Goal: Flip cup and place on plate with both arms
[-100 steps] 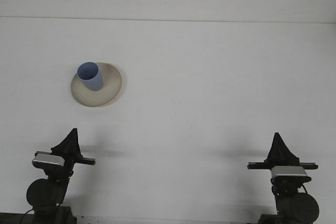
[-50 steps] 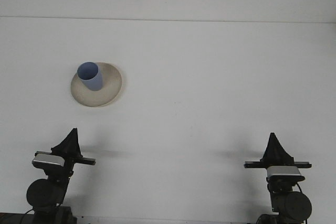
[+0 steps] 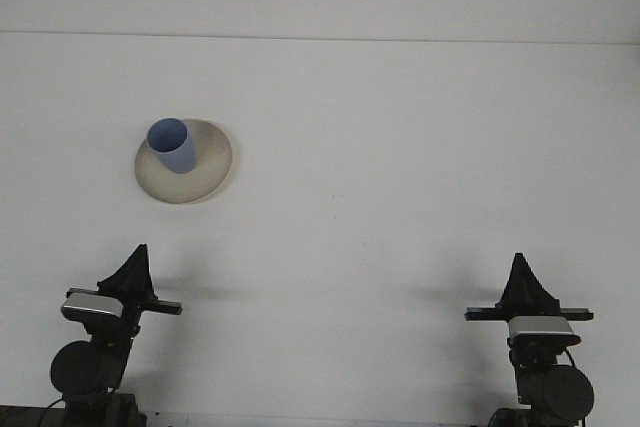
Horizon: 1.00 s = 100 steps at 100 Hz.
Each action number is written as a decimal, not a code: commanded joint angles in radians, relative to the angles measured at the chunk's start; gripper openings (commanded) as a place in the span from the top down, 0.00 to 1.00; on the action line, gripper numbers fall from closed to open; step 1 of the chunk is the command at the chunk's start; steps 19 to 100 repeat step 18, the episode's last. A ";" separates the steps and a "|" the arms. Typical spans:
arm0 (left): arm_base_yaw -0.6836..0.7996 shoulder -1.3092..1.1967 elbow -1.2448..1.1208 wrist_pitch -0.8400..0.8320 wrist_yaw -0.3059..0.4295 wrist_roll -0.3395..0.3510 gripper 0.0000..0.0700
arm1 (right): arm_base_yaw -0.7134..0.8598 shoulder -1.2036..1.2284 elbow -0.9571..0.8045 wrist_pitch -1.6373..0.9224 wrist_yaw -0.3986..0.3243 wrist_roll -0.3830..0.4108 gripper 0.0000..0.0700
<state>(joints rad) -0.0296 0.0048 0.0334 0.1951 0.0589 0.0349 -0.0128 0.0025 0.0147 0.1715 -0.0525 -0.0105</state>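
Cup [image 3: 172, 145] stands mouth-up on the plate [image 3: 212, 172], so we judge it placed; both grippers, left [image 3: 133, 259] and right [image 3: 520, 267], sit well short of the plate, seemingly pinched closed, holding nothing.

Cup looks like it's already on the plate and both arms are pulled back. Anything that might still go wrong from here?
1. The blue cup stands near the middle of the beige plate; a nudge might tip it over the rim.
2. The left gripper is the nearer one, directly in front of the plate; a forward move could strike the plate.
3. The right gripper sits far across the table, so a reach from there would be long.
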 commanded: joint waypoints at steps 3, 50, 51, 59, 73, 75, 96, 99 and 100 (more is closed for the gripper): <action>-0.001 -0.002 -0.019 0.015 0.000 0.002 0.98 | 0.001 -0.001 -0.002 0.011 0.000 0.014 1.00; -0.001 -0.002 -0.019 0.014 0.000 0.002 0.98 | 0.001 -0.001 -0.002 0.011 0.000 0.013 1.00; -0.001 -0.002 -0.019 0.014 0.000 0.002 0.98 | 0.001 -0.001 -0.002 0.011 0.000 0.013 1.00; -0.001 -0.002 -0.019 0.014 0.000 0.002 0.98 | 0.001 -0.001 -0.002 0.011 0.000 0.013 1.00; -0.001 -0.002 -0.019 0.014 0.000 0.002 0.98 | 0.001 -0.001 -0.002 0.011 0.000 0.013 1.00; -0.001 -0.002 -0.019 0.014 0.000 0.002 0.98 | 0.001 -0.001 -0.002 0.011 0.000 0.013 1.00; -0.001 -0.002 -0.019 0.014 0.000 0.002 0.98 | 0.001 -0.001 -0.002 0.011 0.000 0.013 1.00; -0.001 -0.002 -0.019 0.014 0.000 0.002 0.98 | 0.001 -0.001 -0.002 0.011 0.000 0.013 1.00; -0.001 -0.002 -0.019 0.014 0.000 0.002 0.98 | 0.001 -0.001 -0.002 0.011 0.000 0.013 1.00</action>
